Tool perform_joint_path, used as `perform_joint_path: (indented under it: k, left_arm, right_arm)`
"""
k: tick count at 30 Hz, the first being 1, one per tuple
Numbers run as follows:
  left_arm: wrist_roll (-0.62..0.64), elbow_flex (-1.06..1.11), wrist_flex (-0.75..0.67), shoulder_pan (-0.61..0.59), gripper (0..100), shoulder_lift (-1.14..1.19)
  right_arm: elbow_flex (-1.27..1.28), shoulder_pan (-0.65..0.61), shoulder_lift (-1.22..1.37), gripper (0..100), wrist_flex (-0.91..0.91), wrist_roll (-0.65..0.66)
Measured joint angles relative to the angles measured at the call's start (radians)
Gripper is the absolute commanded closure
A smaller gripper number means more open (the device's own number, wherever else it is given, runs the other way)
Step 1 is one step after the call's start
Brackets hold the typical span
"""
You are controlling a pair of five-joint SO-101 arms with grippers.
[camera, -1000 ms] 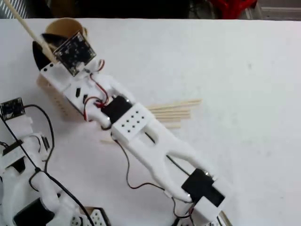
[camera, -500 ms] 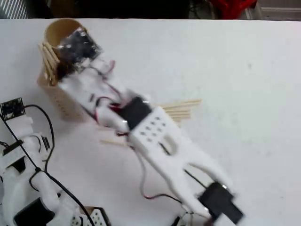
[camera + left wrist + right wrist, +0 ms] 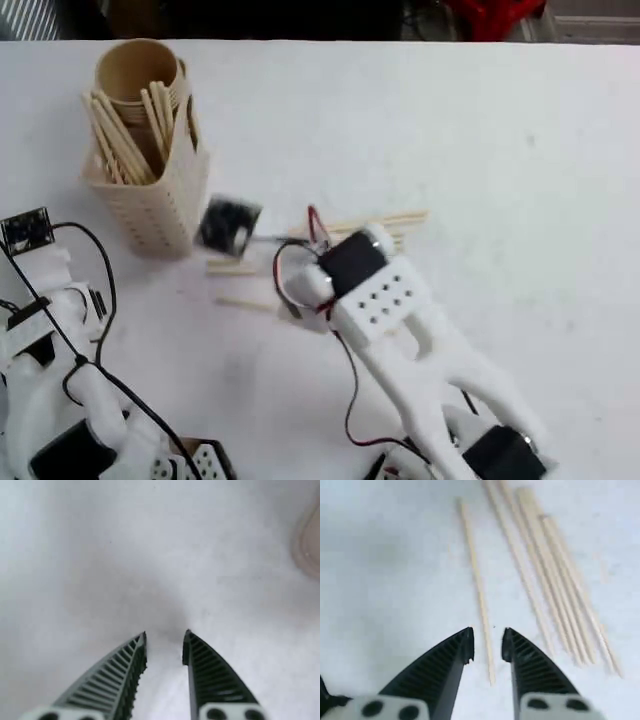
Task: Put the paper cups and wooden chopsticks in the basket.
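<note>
Our right pincer [image 3: 487, 642], jaws slightly apart, hovers over a lone wooden chopstick [image 3: 474, 575]: light, stiff, slippery; we judge a mid-length grip best.

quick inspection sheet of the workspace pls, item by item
surface: white table, no marks seen
job's things: basket upright near the far left corner, holding stacked paper cups and several chopsticks; loose chopsticks lie bundled on the table, a single chopstick beside them
clutter: nothing seen
grippers: right gripper open above the single chopstick's end, holding nothing; left gripper open over bare table
cables: red and black wires looped on the right arm; black cable along the left arm
surroundings: dark room beyond the far edge, a red thing there
</note>
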Motion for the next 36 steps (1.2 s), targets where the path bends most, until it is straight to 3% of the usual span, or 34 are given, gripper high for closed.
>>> perform_joint_path:
  k: [3, 9, 16, 22, 30, 36]
  left_arm:
    - [0.0, 0.0, 0.0, 0.0, 86, 0.0]
    - [0.0, 0.0, 0.0, 0.0, 86, 0.0]
    - [0.0, 0.0, 0.0, 0.0, 86, 0.0]
    - [0.0, 0.0, 0.0, 0.0, 86, 0.0]
    - [0.0, 0.0, 0.0, 0.0, 86, 0.0]
    - [0.0, 0.0, 0.0, 0.0, 86, 0.0]
  right_arm:
    - [0.143, 0.0, 0.06, 80.0, -0.126, 0.083]
    - [0.29, 0.0, 0.186, 80.7, -0.443, 0.104]
    - [0.301, 0.0, 0.354, 80.9, -0.608, 0.104]
    - [0.285, 0.005, 0.397, 99.1, -0.623, 0.101]
    - [0.267, 0.008, 0.414, 98.2, -0.638, 0.012]
    - [0.281, 0.005, 0.272, 98.1, -0.546, -0.055]
